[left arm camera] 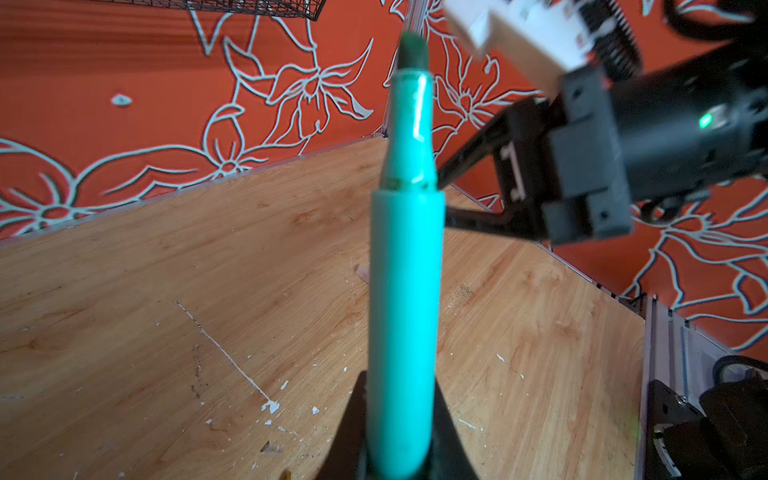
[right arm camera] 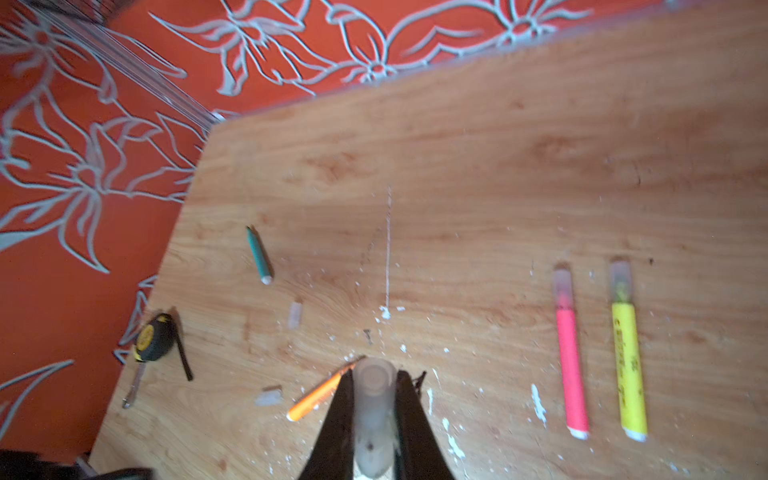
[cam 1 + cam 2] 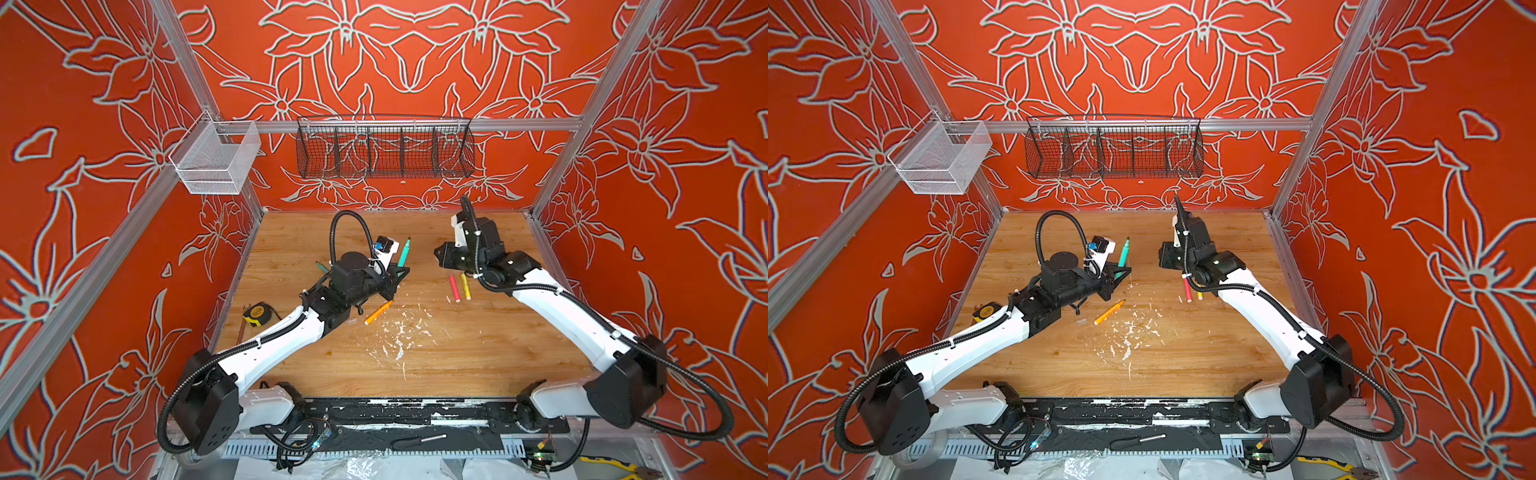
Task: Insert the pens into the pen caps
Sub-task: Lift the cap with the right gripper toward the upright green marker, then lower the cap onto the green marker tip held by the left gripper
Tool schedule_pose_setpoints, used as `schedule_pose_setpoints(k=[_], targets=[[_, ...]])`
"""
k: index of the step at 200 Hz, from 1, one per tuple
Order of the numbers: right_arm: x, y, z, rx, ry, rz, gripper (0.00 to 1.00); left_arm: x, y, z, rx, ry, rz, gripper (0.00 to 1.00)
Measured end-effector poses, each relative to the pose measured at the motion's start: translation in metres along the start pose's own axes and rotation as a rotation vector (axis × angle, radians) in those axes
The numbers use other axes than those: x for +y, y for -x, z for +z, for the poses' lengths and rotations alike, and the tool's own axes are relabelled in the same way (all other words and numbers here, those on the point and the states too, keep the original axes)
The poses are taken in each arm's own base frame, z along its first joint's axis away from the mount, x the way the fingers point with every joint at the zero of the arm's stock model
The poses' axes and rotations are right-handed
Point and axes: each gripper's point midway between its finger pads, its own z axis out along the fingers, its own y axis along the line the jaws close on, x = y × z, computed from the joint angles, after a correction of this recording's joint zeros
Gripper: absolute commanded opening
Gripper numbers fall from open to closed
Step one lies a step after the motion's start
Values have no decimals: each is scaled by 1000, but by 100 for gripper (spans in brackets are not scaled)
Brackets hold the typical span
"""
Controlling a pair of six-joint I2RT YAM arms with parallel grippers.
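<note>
Left wrist view is showing the left gripper [image 1: 399, 419] pinching a teal pen [image 1: 405, 291] by its lower barrel, dark tip pointing upward over the wooden table [image 1: 166, 291]; right wrist view is showing the right gripper [image 2: 372, 436] squeezing a clear pen cap [image 2: 372, 382] between its fingers; a pink pen [image 2: 571, 357] and a yellow pen [image 2: 627, 361] are lying side by side, both capped; an orange pen [image 2: 316, 395], a second teal pen [image 2: 259, 257] and a loose cap [image 2: 295, 313] are lying apart on the wood.

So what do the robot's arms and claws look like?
The left arm and right arm have white shells and chunky black joints, with ribbed black cables looping alongside. The left claw and right claw are black, each with two thin tapering fingers.
</note>
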Motion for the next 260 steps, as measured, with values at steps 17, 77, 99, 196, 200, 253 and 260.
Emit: schedule_pose_setpoints(k=[17,77,99,196,200,253,260], targets=[[15,18,-9,-61,55,4,5,0,-1,1,4,-5,-7,0],[57,39,-20,-140,225,16,5,-4,-4,3,15,-28,-30,0],[70,42,-23,-159,270,8,5,-5,-6,4,21,-36,-35,0],[101,39,-30,-172,368,-13,5,-6,-7,6,27,-46,-44,0],[101,39,-30,-172,369,-13,5,-6,-7,6,27,-46,-44,0],[105,35,-30,-162,379,-12,5,-6,-7,6,27,-46,-44,0],[106,35,-30,-161,380,-13,5,-6,-7,6,26,-46,-43,0]])
